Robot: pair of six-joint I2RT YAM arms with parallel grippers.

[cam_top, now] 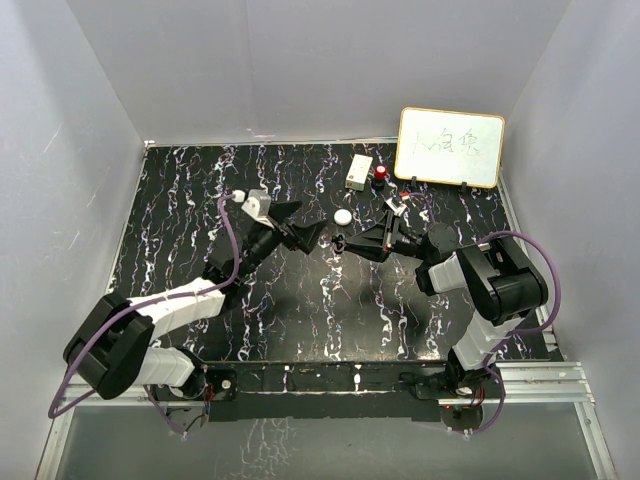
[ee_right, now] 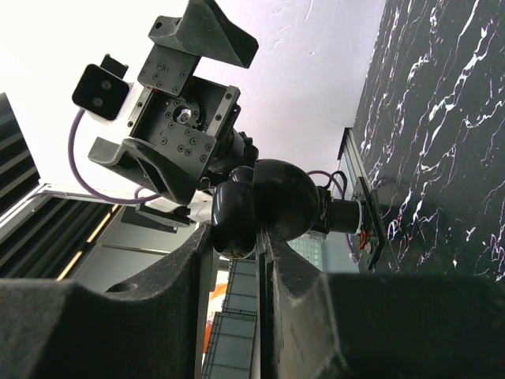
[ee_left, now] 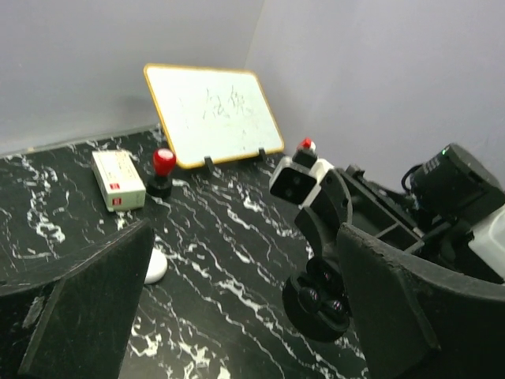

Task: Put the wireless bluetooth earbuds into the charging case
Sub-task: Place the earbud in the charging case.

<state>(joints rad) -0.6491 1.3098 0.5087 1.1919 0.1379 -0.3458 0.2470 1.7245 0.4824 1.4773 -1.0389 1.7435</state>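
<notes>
At frame centre: right gripper (cam_top: pixel 345 243) clenched on black round case (ee_right: pixel 260 207); left gripper (cam_top: pixel 303 222) released, facing it. Upper right: white puck (cam_top: pixel 343 216), box (cam_top: pixel 359 171), red-capped stamp (cam_top: pixel 381 175), whiteboard (cam_top: pixel 450 147).

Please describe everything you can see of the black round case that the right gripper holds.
The charging case is round, glossy black, apparently plastic. The right wrist view shows a flatter disc part beside a domed part, possibly opened. The right gripper clamps it between both fingers, facing the open left gripper.

A white puck (ee_left: pixel 155 267) sits partly hidden behind the left claw (ee_left: pixel 245 237).
</notes>
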